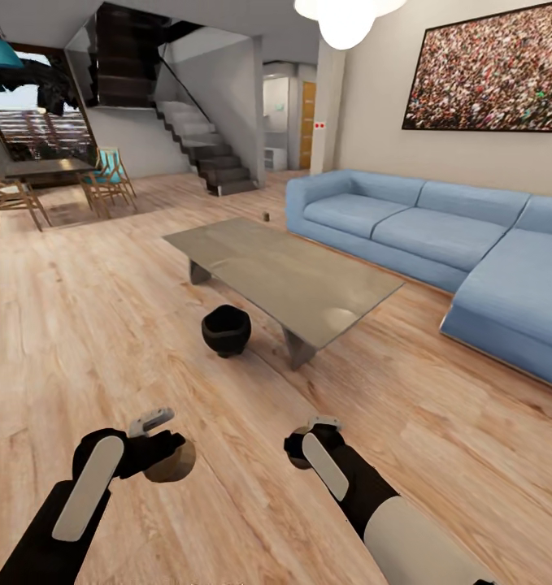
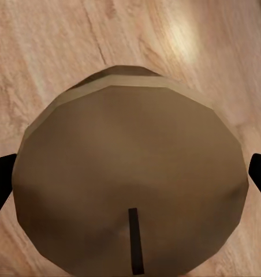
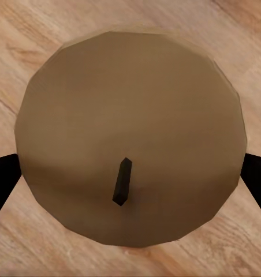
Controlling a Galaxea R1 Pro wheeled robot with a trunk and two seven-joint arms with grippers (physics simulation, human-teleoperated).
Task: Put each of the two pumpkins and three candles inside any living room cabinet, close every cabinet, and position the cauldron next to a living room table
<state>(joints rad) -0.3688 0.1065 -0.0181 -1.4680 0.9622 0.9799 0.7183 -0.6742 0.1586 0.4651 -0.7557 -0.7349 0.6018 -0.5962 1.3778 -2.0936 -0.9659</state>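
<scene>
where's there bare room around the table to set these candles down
The coffee table top looks bare end to end. Open floor spreads on its staircase side. It is tighter between table and sofa, and the cauldron sits by the near edge.

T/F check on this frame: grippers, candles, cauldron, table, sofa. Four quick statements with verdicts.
1. Each gripper holds a candle: left gripper on the left candle, right gripper on the right candle. True.
2. The cauldron sits on the coffee table. False: it stands on the floor beside the table.
3. The sofa is blue. True.
4. Both candles lie on the floor. False: they are held above it.
</scene>
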